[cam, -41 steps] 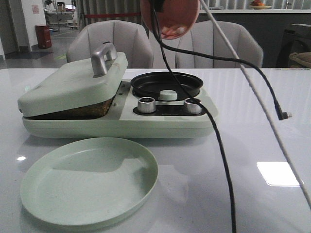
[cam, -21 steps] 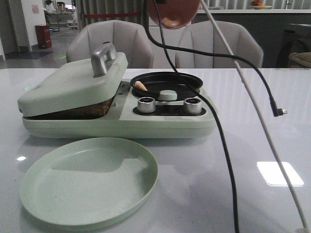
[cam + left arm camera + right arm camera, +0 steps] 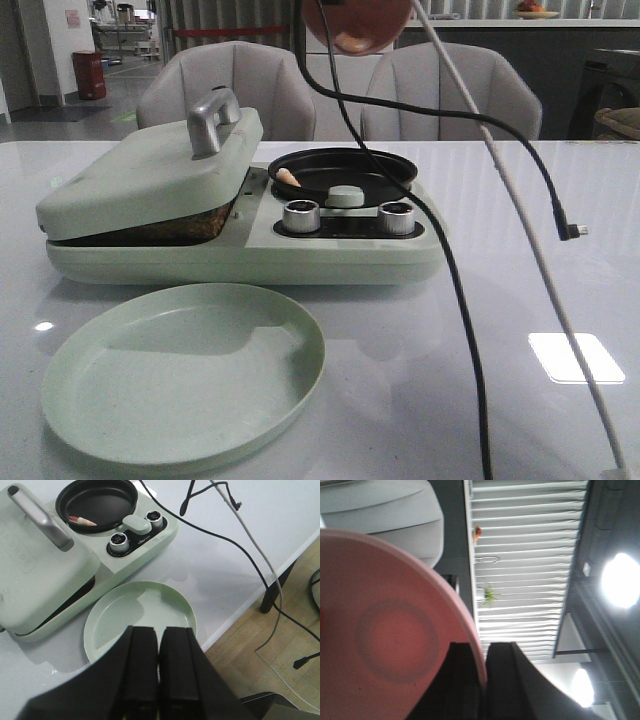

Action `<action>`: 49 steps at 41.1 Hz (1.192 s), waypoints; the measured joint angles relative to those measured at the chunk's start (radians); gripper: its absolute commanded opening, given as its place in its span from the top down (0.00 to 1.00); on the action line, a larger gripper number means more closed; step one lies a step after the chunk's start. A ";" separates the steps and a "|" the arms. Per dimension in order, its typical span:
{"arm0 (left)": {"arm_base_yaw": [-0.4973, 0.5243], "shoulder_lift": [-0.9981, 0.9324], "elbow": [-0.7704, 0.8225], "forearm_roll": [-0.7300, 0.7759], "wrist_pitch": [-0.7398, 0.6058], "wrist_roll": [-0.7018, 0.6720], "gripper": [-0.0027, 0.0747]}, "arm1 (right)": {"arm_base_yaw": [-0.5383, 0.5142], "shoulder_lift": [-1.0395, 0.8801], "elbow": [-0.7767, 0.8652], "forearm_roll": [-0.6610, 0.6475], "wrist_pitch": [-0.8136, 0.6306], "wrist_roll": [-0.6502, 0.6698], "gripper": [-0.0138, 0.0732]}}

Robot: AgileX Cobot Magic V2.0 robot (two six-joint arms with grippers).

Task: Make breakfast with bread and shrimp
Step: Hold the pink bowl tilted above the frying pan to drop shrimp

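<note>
Bread sits clamped inside the press section of the breakfast maker, at roughly nine o'clock from the round black pan; only a brown edge shows under the closed lid. An empty green plate lies at six o'clock from the lid, just beside the appliance. The left gripper hangs above this plate with its fingers pressed together and nothing between them.

One shrimp lies in the pan at its nine o'clock edge, near the two control knobs. At twelve o'clock above the pan, the pink bowl is tilted with its rim downward; a pale orange piece shows inside it, possibly another shrimp, too blurred to confirm. The right gripper is clenched on the rim of this bowl.

Step in hand, by judgement: tipping shrimp from bowl into pan. If anything remains in the bowl, the next move calls for further tilt directly over the pan centre, avoiding the black cable hanging in front of the appliance.
</note>
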 measured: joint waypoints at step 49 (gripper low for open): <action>0.000 0.000 0.000 0.002 0.000 0.000 0.81 | -0.017 -0.026 0.000 0.198 0.049 -0.003 0.77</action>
